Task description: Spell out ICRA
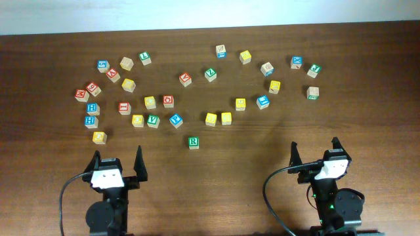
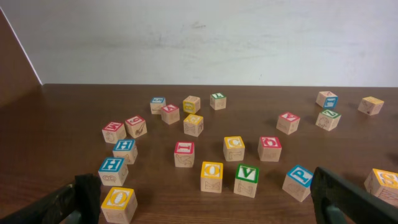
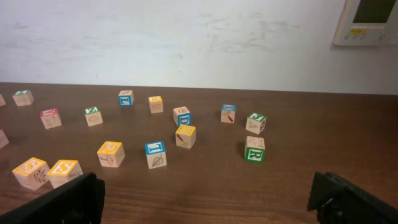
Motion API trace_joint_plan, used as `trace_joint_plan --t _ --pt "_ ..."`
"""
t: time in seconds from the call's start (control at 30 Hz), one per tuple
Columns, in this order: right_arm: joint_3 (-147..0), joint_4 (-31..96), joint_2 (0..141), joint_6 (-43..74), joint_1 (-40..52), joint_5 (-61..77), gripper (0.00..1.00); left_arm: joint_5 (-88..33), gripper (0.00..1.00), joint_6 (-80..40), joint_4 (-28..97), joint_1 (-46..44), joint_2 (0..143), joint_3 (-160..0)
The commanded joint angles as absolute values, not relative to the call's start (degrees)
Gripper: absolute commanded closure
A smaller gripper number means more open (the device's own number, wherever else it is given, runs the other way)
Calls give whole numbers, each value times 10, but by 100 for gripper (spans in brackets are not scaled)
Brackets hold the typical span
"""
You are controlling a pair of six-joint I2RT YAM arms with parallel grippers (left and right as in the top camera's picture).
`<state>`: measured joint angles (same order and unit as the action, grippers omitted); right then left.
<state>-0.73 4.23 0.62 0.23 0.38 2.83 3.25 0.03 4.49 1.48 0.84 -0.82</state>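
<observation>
thirty wooden letter blocks [image 1: 126, 63] lie scattered on the brown table [image 1: 367, 124], by count in the overhead view. none are stacked.

the four task letters are each there once and well apart. the red i block [image 1: 124, 107] sits left of centre, and the yellow c block [image 1: 150, 102] is near it on the right. the green r block [image 1: 193, 142] stands alone, nearest the robot, between the two arms. the red a block [image 1: 186, 78] lies further back near the middle, though its letter is small and only roughly legible.

the left wrist view reads other letters clearly:
- two blue h blocks [image 2: 124, 149], one just in front of the other
- two yellow o blocks [image 2: 212, 176], the second at the near left
- one red o block [image 2: 270, 148]
- one green v block [image 2: 246, 180]
- one blue p block [image 2: 298, 182]

in the right wrist view, a yellow s block [image 3: 62, 171] stands close to another yellow block. most other faces there show small pictures or are too small to read. a wall panel [image 3: 370, 22] at the top right carries a yellow label that is unreadable.

the left gripper [image 1: 118, 157] has its fingers spread wide with nothing between them. the right gripper [image 1: 315, 147] is the same. both hang near the table's front edge, apart from every block.
</observation>
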Motion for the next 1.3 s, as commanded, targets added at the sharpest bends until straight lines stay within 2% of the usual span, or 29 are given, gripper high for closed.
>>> trace_joint_plan --t 0.0,1.17,1.23,1.27 --pt "-3 44 53 7 7 22 2 32 1 9 45 18 15 -5" --pt "-3 44 53 7 7 22 2 32 1 9 45 18 15 -5" --pt "-3 44 53 7 7 22 2 48 1 7 8 18 15 -5" --pt "-3 44 53 7 7 22 1 -33 1 -4 12 18 15 -5"
